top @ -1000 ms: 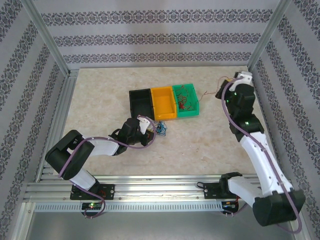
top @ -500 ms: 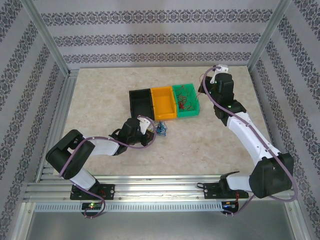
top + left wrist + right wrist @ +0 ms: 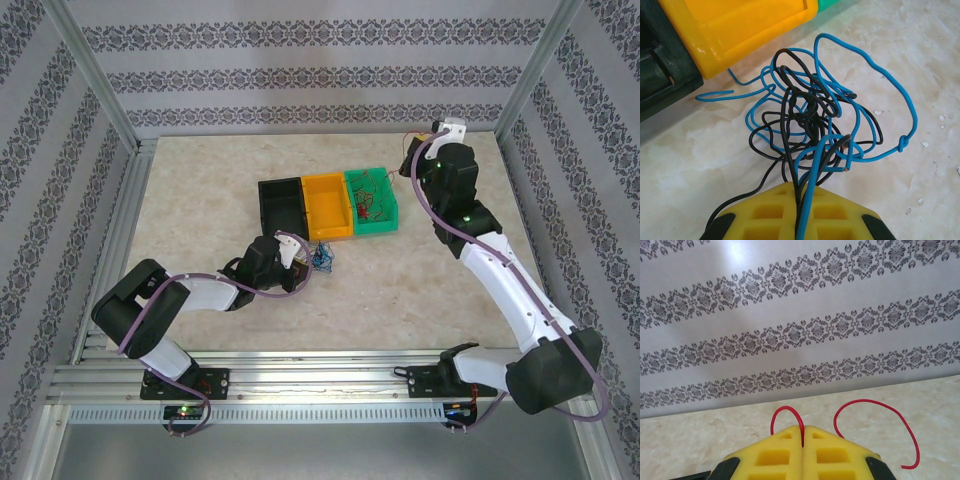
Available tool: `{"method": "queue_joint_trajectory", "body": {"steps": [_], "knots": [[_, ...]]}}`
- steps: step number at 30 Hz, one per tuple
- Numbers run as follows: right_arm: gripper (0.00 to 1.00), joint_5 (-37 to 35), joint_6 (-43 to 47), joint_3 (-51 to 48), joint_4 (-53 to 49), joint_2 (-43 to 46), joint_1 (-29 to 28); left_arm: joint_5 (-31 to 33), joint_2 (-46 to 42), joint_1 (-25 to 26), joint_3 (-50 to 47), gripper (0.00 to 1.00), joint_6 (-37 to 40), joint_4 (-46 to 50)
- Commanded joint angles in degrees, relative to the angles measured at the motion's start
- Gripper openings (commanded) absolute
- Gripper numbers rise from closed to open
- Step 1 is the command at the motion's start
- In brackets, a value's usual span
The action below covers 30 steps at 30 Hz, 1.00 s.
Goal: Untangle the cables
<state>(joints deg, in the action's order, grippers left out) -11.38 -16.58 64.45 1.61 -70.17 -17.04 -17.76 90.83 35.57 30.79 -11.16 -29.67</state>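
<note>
A tangle of thin blue and black cables lies on the marble tabletop just in front of the orange bin. My left gripper is shut on a blue and a black strand of it. From above, this tangle sits at the left gripper's tip. My right gripper is shut on a thin red cable, which loops out on both sides of the pads. It is held up in the air facing the back wall, behind the green bin, at the right gripper.
Three small bins stand in a row mid-table: black, orange and green, the green one holding more red and dark wires. Aluminium frame posts and patterned walls enclose the table. Purple hoses run along both arms.
The right arm has swung from the table's right edge leftward to behind the green bin, carrying the red cable. The left arm and the blue-black tangle have not moved.
</note>
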Motion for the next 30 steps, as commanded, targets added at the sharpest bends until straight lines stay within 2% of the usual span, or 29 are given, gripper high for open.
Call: {"method": "queue_joint_trajectory", "body": {"steps": [1, 10, 20, 26, 30], "knots": [[0.0, 4.6, -1.0, 1.7, 0.9, -2.5, -0.2, -1.0, 0.6, 0.4, 0.5, 0.0, -0.4, -2.5], [0.0, 5.6, -3.9, 1.2, 1.8, -10.4, 0.1, -0.1, 0.1, 0.4, -0.2, 0.0, -0.5, -2.8], [0.0, -0.4, -9.9, 0.3, -0.6, -18.8, 1.8, 0.4, 0.7, 0.4, -0.1, 0.0, -0.5, -2.8], [0.0, 5.6, -14.6, 0.6, -0.6, -23.6, 4.0, 0.6, 0.8, 0.4, 0.1, 0.0, -0.4, -2.5], [0.0, 13.8, -16.3, 2.2, 0.9, -27.1, 4.3, 0.6, 1.2, 0.4, 0.2, 0.0, -0.4, -2.6]]}}
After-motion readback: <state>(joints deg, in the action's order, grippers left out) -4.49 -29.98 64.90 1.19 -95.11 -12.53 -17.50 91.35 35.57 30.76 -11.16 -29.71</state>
